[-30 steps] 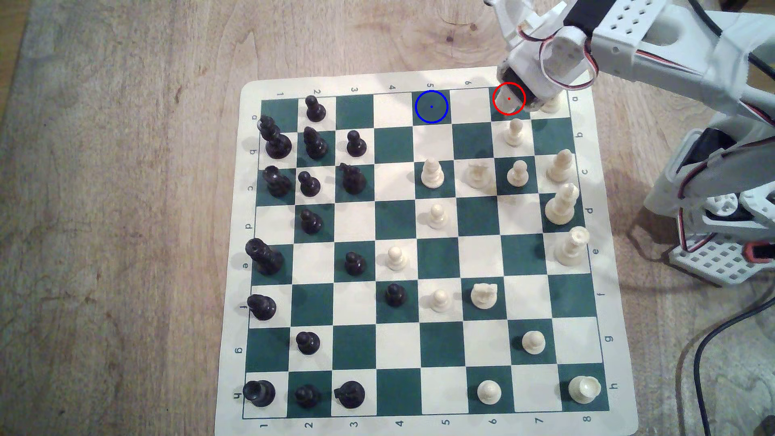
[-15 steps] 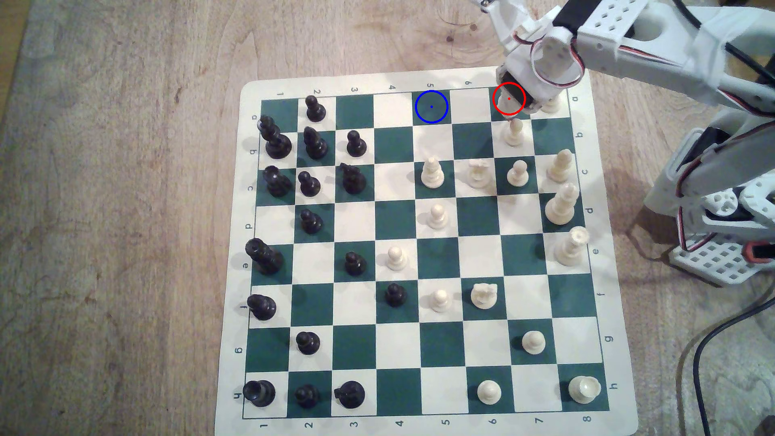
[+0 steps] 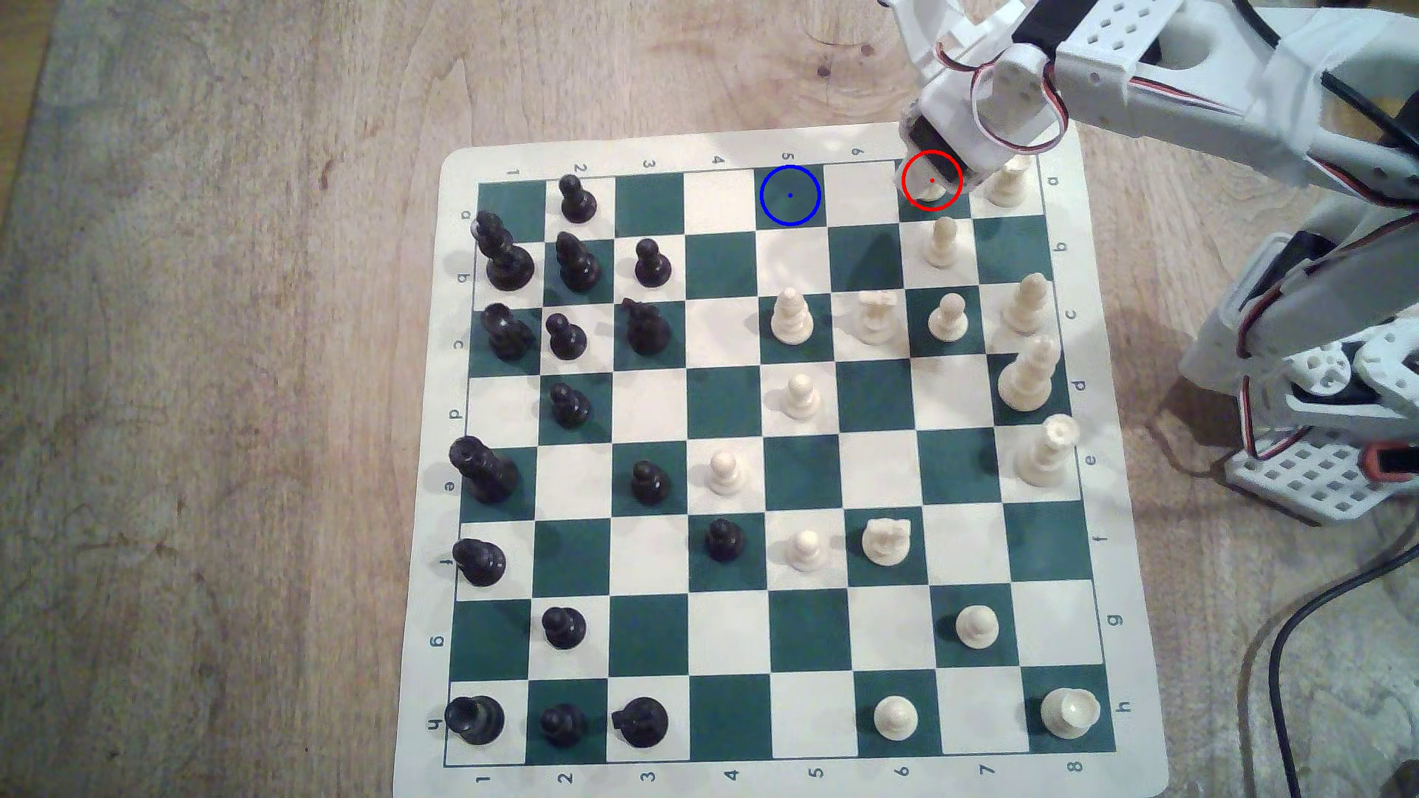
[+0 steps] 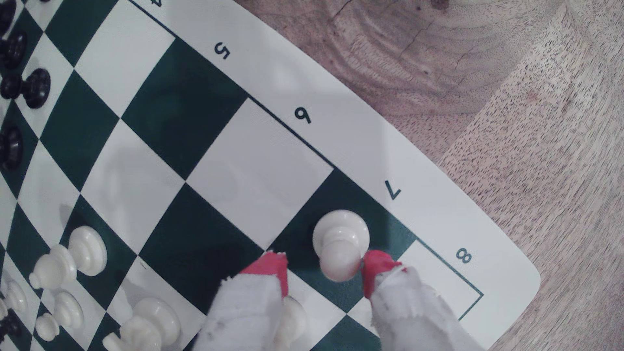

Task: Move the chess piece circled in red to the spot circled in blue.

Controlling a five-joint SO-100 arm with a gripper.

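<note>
Start at the exterior view's left: your black pieces [image 3: 572, 265] crowd files 1 to 3 of the board [image 3: 430, 491], which lies flat on the wooden table [image 3: 192, 384]. Moving rightward along the rank-a edge, the spot [image 3: 790, 196] sits on the green file-5 square at about 12 o'clock of the board, bare. Two squares further right, at roughly 1 o'clock, the red ring marks the chess piece [image 3: 929, 192], mostly covered from above by the end effector [image 3: 933, 173]. A taller cream piece [image 3: 1007, 183] stands just beside it on the file-8 corner square. Your arm reaches in from the exterior view's right, forearm stretched over the board corner and wrist pitched steeply down.

The wrist view gives you what the overhead hides: the chess piece [image 4: 339, 244] upright on its green file-7 square, its ball head between the red-tipped fingers [image 4: 374, 270]. The end effector [image 4: 324, 270] is spread apart; one tip looks to touch the head, the other stands off.
</note>
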